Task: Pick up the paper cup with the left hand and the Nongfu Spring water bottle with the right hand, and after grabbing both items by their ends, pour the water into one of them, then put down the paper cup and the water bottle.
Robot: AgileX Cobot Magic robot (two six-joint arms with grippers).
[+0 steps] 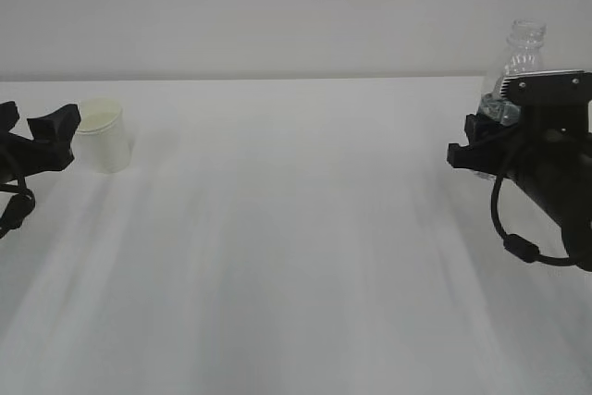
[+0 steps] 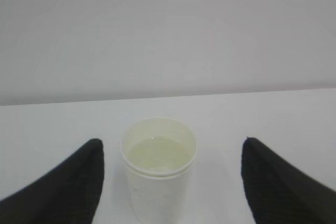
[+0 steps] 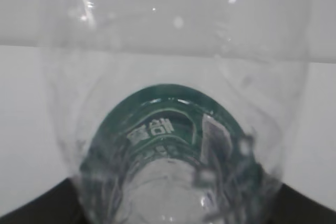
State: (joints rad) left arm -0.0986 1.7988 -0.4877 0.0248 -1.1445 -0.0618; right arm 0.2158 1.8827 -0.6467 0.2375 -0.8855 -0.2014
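Now | paper cup (image 2: 158,169) beyond parted fingers (image 2: 68,187) | contact apparently none

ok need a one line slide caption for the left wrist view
Open left end effector facing, without touching, an upright paper cup holding clear water on the white table.

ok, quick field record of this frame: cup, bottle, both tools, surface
paper cup: upright on the table, liquid inside, far left in the exterior view
left tool: open, fingers short of the cup, not touching it
water bottle: upright, no cap, far right, looks mostly empty
right tool: around the bottle's lower body; contact unclear
table: white
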